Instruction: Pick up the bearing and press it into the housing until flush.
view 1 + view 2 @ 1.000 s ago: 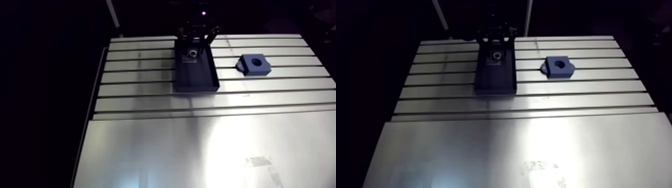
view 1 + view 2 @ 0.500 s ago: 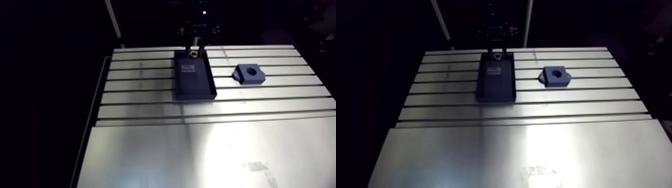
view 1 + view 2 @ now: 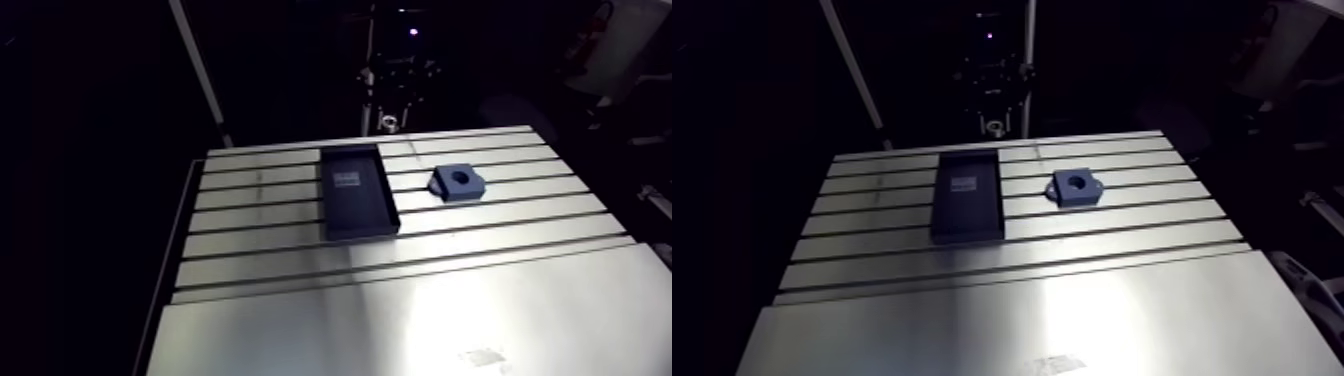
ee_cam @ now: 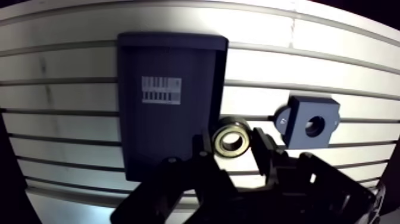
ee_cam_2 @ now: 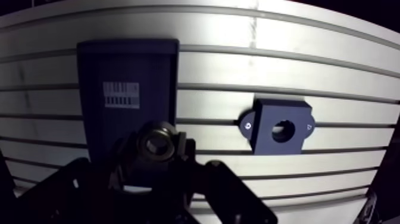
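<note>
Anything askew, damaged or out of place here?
Nothing stands out. The bearing is held between the fingers of the gripper, the tray lies flat on the table, and the housing rests beside it, bore up and unobstructed.

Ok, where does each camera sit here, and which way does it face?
Arm view: on the arm's upper link, looking down across the slotted aluminium table to its far edge, where the two-finger gripper hangs small.
Wrist view: on the wrist, looking down past the gripper; its fingers rise in front, shut on the silver ring bearing.
Shared: the dark blue rectangular tray, the blue housing block with a round bore beside it, and the table's slots.
</note>
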